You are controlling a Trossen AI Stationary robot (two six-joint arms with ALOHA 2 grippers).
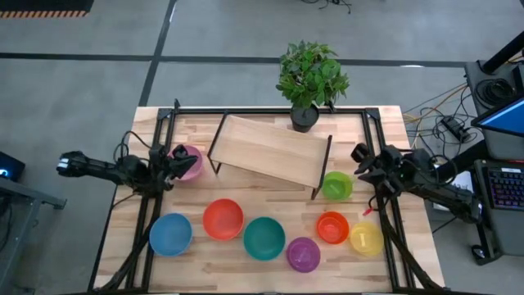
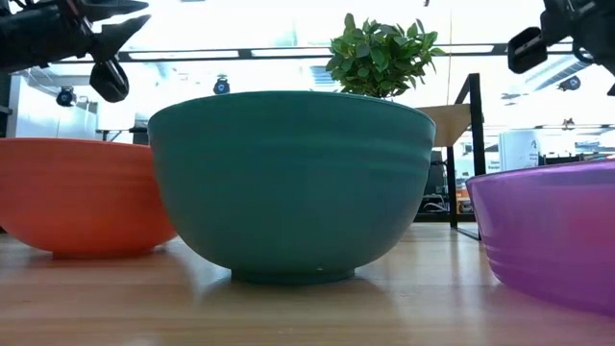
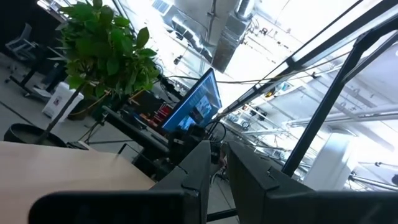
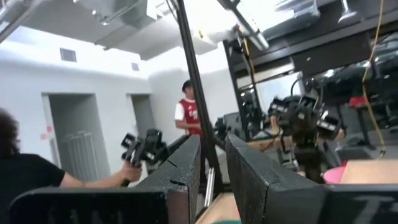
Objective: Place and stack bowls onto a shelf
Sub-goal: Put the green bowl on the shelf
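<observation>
- Left gripper (image 1: 174,164) hangs over the table's left side, just beside the small round pink plastic bowl (image 1: 189,161). Its fingers (image 3: 194,171) stand a narrow gap apart and hold nothing.
- Right gripper (image 1: 361,166) hangs near the small round lime green plastic bowl (image 1: 336,185). Its fingers (image 4: 183,168) are also a little apart and hold nothing.
- Low light-wood shelf with thin black legs (image 1: 268,149) stands in the middle, with no bowl on it.
- Blue (image 1: 170,233), red-orange (image 1: 223,219), teal (image 1: 264,238), purple (image 1: 304,254), orange (image 1: 332,227) and yellow (image 1: 366,238) bowls sit in front of it.
- Green plant in a black pot (image 1: 308,83) stands behind the shelf.
</observation>
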